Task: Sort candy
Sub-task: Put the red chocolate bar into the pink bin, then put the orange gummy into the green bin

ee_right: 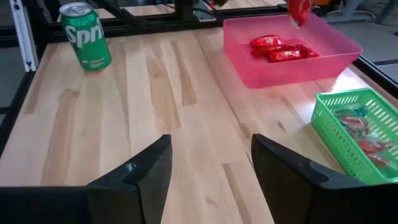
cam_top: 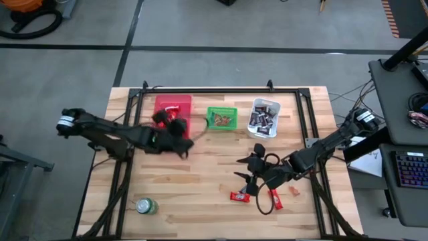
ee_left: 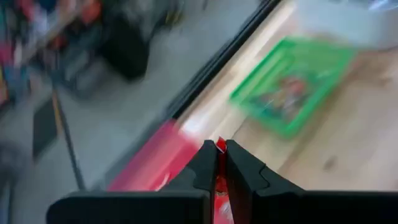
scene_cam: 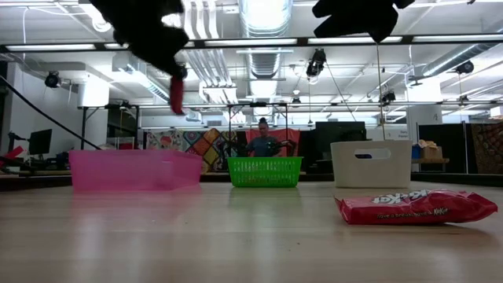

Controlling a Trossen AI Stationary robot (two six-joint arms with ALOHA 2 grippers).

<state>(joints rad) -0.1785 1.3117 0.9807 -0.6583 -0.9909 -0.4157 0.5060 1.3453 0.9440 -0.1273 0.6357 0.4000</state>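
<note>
My left gripper [cam_top: 175, 127] [ee_left: 219, 157] hangs in the air at the near edge of the pink bin [cam_top: 172, 106], shut on a red wrapped candy [scene_cam: 177, 94]. The bin [ee_right: 292, 50] holds a few red candies [ee_right: 277, 48]. My right gripper [cam_top: 246, 173] [ee_right: 211, 168] is open and raised above the table's near right part, touching nothing. Two red candies [cam_top: 239, 196] [cam_top: 275, 199] and a small orange one [cam_top: 294, 191] lie flat on the wood close by. One red candy [scene_cam: 416, 208] shows large in the low view. My left gripper pinches the red candy between its two fingers at the upper end [ee_left: 219, 147] of the wrapper. The fingers point more sideways than down. The candy hangs lifted clear below them [scene_cam: 177, 98], above the pink bin's near edge.
A green basket [cam_top: 221, 118] with small sweets and a white bin [cam_top: 264, 117] with dark wrapped candies stand in a row beside the pink bin at the far side. A green can [cam_top: 146, 206] [ee_right: 87, 34] stands upright near the near left corner. A person [scene_cam: 263, 141] sits beyond the table.
</note>
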